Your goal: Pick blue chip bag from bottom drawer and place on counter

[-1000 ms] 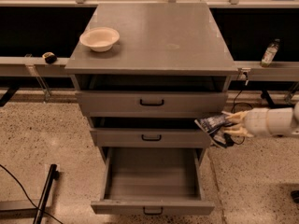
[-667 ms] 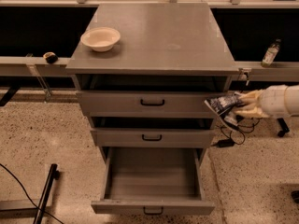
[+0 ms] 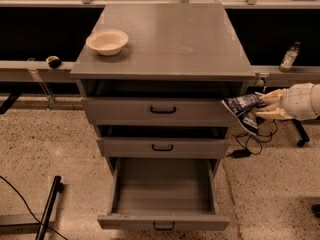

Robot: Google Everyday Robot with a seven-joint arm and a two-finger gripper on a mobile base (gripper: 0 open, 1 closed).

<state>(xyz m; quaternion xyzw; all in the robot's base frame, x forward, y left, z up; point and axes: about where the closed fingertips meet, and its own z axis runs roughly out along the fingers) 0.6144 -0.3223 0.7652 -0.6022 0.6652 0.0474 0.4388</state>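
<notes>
The blue chip bag (image 3: 241,110) is a crinkled dark-blue foil bag with white markings. It hangs in the air at the right side of the cabinet, level with the top drawer. My gripper (image 3: 263,106) reaches in from the right and is shut on the bag's right end. The bottom drawer (image 3: 163,220) is pulled out and shows a bare grey floor. The counter (image 3: 170,39) is the flat grey cabinet top, above and to the left of the bag.
A cream bowl (image 3: 107,41) sits on the counter's left side. A small bottle (image 3: 289,57) stands on the ledge at the right. A black cable and plug (image 3: 243,152) lie on the floor under the gripper. A black bar (image 3: 49,207) lies on the floor at the left.
My gripper has carried the bag upward and slightly right, from beside the middle drawer to beside the top drawer.
</notes>
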